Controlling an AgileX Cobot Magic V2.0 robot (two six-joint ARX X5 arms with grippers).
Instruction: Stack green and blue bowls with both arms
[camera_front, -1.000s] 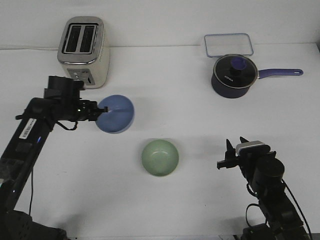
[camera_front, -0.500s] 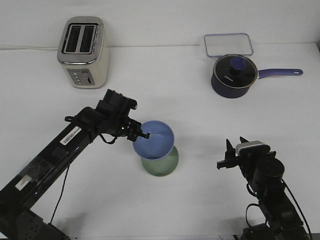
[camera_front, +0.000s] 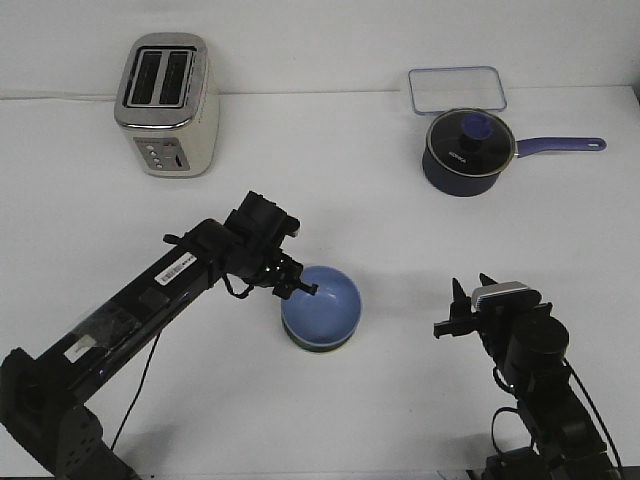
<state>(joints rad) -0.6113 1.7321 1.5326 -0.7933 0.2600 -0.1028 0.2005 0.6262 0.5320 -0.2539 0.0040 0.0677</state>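
Observation:
The blue bowl (camera_front: 323, 305) sits nested inside the green bowl (camera_front: 318, 346), near the middle of the table. Only a thin green edge shows under it. My left gripper (camera_front: 301, 289) reaches in from the left and is shut on the blue bowl's left rim. My right gripper (camera_front: 471, 289) is open and empty. It is held low at the front right, well apart from the bowls.
A silver toaster (camera_front: 165, 100) stands at the back left. A dark navy saucepan (camera_front: 465, 152) with a glass lid and purple handle stands at the back right. A clear flat container (camera_front: 457, 89) lies behind it.
My left arm carried the blue bowl right and toward the front, from near the toaster, then lowered it into the green bowl. The right arm has not moved.

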